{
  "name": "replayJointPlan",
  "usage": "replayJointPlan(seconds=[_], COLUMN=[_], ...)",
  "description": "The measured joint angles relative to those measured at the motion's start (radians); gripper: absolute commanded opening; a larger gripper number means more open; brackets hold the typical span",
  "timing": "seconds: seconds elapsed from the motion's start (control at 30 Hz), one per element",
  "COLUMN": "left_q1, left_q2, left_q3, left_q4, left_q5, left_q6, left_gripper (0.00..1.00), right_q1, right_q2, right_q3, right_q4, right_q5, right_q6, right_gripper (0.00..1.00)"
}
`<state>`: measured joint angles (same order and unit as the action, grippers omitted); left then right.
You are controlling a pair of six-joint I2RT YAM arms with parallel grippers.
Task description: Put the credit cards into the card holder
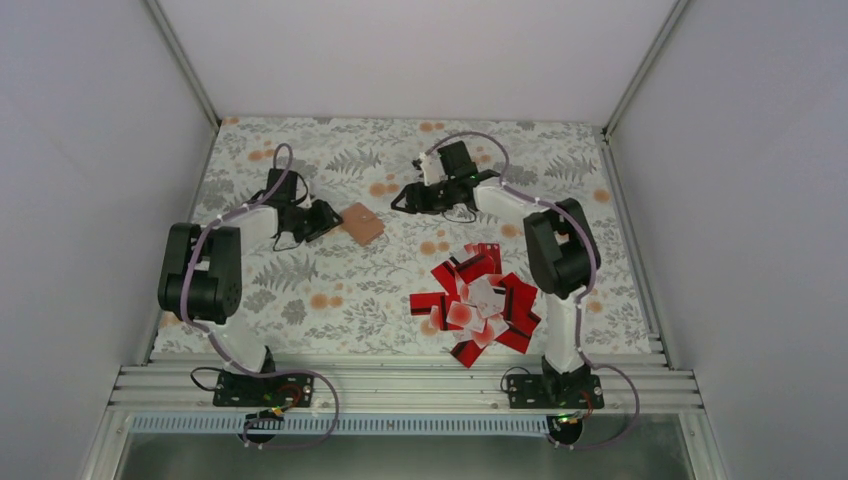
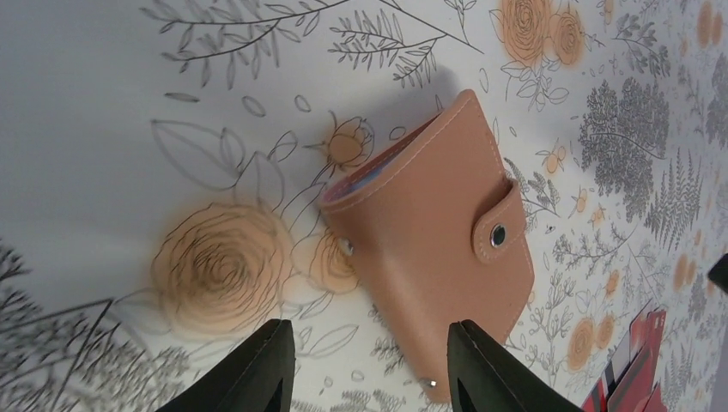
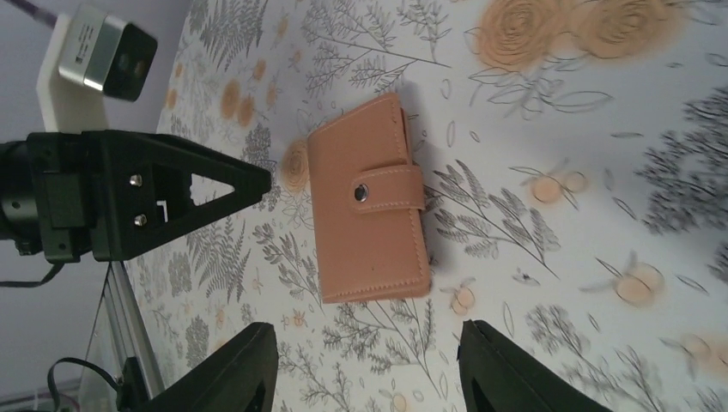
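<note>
White walls are seen around a table covered by a flowered cloth (image 1: pixel 300 290), and the card holder (image 1: pixel 361 223) lies flat on it at the far side, between the two arms. It is closed, and its strap (image 3: pixel 386 190) is fastened by a metal snap. The credit cards (image 1: pixel 480 300) are heaped in a loose red and white pile near the front edge, well apart from the holder, and none has been put in yet. The left gripper (image 2: pixel 369 335) is held just beside the holder with its jaws moderately apart. One corner of the holder reaches in between the fingers, but nothing is gripped. The right gripper (image 3: pixel 367 330) is held near the other side with its jaws wide, and it also holds nothing. The step in hand is judged to be the seizing and opening of the holder. For this to be done well, the body should be pinned or pinched at one edge by one gripper, while the strap is lifted off the snap by the other. The pull should be directed along the strap, otherwise the light holder may be dragged over the cloth.
</note>
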<state>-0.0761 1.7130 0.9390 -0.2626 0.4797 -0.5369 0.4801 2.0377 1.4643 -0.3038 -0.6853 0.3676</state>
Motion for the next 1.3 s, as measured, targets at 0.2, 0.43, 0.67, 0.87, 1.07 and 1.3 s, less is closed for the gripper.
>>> replayJointPlan(seconds=[0.2,0.43,0.67,0.87,1.07,1.3], left_q1=[-0.023,-0.034,-0.058,-0.073,-0.079,-0.079], left_q2=[0.089,0.16,0.203,0.236,0.245,0.246], left_q3=[0.06,0.101,0.143,0.178,0.19,0.175], left_q4=[0.016,0.03,0.068,0.074,0.084,0.122], left_q5=[0.016,0.031,0.04,0.076,0.103,0.127], left_q6=[-0.006,-0.005,0.009,0.055,0.085,0.085], left_gripper=[0.43,0.42,0.42,0.48,0.58,0.58], right_q1=[0.033,0.061,0.065,0.074,0.084,0.081], right_q2=[0.126,0.211,0.235,0.239,0.285,0.284], right_q3=[0.108,0.171,0.172,0.175,0.211,0.19], right_q4=[-0.018,-0.046,-0.096,-0.105,-0.132,-0.111], right_q5=[-0.024,-0.03,-0.058,-0.121,-0.149,-0.142], right_q6=[0.031,0.04,0.034,0.023,-0.006,-0.028], right_gripper=[0.42,0.38,0.36,0.35,0.33,0.29])
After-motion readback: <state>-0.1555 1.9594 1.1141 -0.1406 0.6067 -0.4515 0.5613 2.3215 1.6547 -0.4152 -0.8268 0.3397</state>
